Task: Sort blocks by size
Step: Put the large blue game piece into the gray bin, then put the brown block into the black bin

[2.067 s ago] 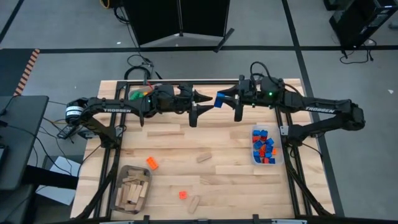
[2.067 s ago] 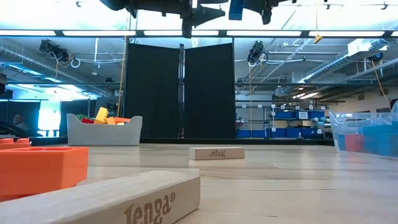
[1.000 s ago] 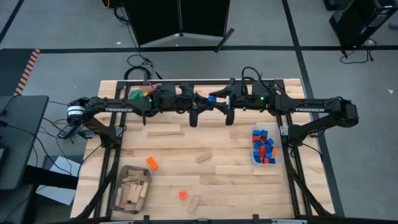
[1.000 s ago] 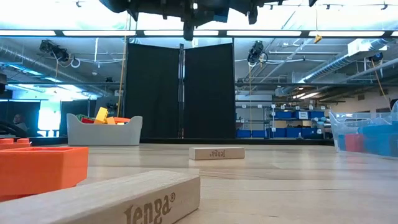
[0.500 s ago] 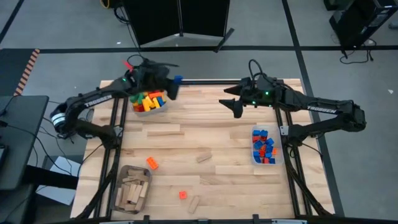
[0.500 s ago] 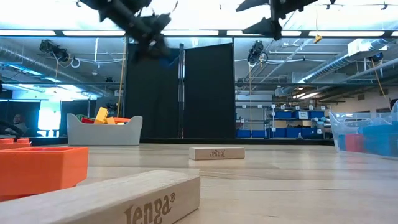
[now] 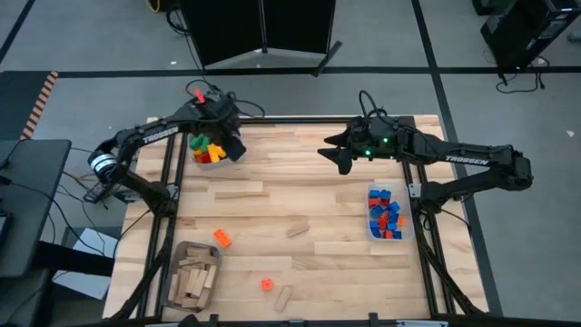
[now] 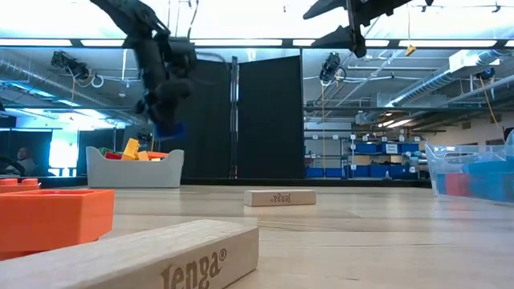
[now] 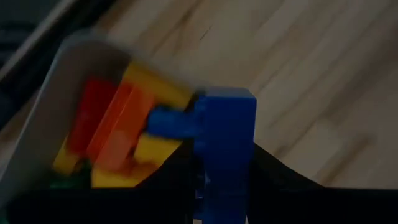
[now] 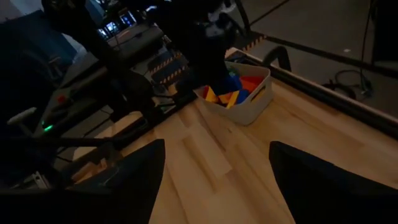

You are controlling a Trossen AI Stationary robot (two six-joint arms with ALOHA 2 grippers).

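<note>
Left hand pinches a blue studded plastic brick above the grey plastic bin of mixed bricks at the worktop's far left — lower until centred over the bin before releasing. Right hand hovers mid-worktop, fingers spread, empty.

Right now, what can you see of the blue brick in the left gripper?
The blue studded plastic brick stands upright between the left gripper's dark fingers, clamped at its lower end, with a blue piece jutting sideways near its top. It hangs just above the grey plastic bin of red, orange and yellow bricks at the table's far left corner.
</note>
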